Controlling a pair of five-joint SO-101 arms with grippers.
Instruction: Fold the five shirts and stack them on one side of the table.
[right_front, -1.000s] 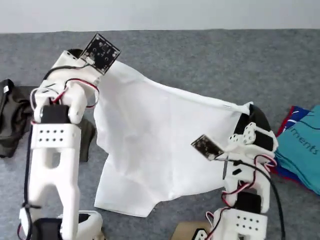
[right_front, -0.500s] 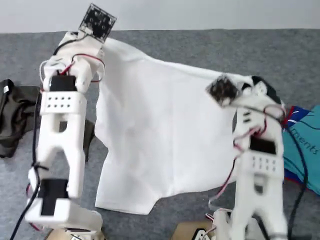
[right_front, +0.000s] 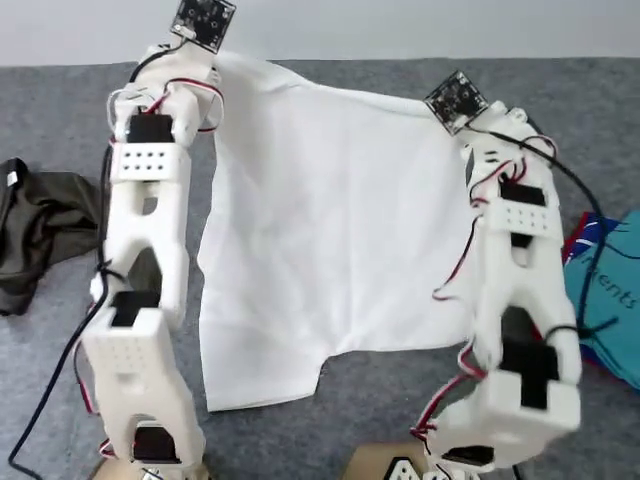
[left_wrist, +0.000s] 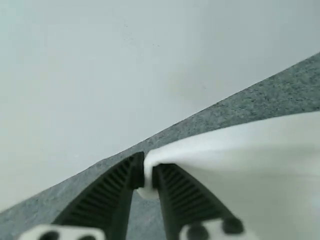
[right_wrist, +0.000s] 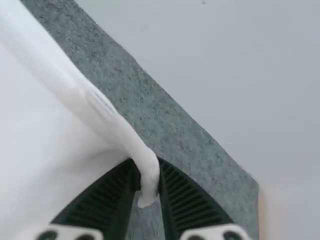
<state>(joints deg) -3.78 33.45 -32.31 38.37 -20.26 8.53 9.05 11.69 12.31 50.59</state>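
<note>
A white shirt (right_front: 330, 220) is stretched over the grey table, its far edge lifted between the two arms. My left gripper (left_wrist: 145, 172) is shut on the white shirt's (left_wrist: 250, 165) far left corner; in the high view that arm (right_front: 150, 170) is stretched toward the back wall. My right gripper (right_wrist: 146, 185) is shut on the shirt's (right_wrist: 55, 135) far right corner, and its arm (right_front: 510, 210) is likewise stretched out. The shirt's near hem (right_front: 270, 380) rests on the table.
A dark crumpled shirt (right_front: 35, 235) lies at the left edge. A teal and blue folded shirt (right_front: 605, 295) lies at the right edge. A pale wall runs just behind the grey table (right_front: 380, 410). A brown board (right_front: 375, 465) pokes out at the front.
Both arms have stretched away from the front toward the back wall, carrying the shirt's far edge with them. The shirt is now pulled flatter and lies farther back.
</note>
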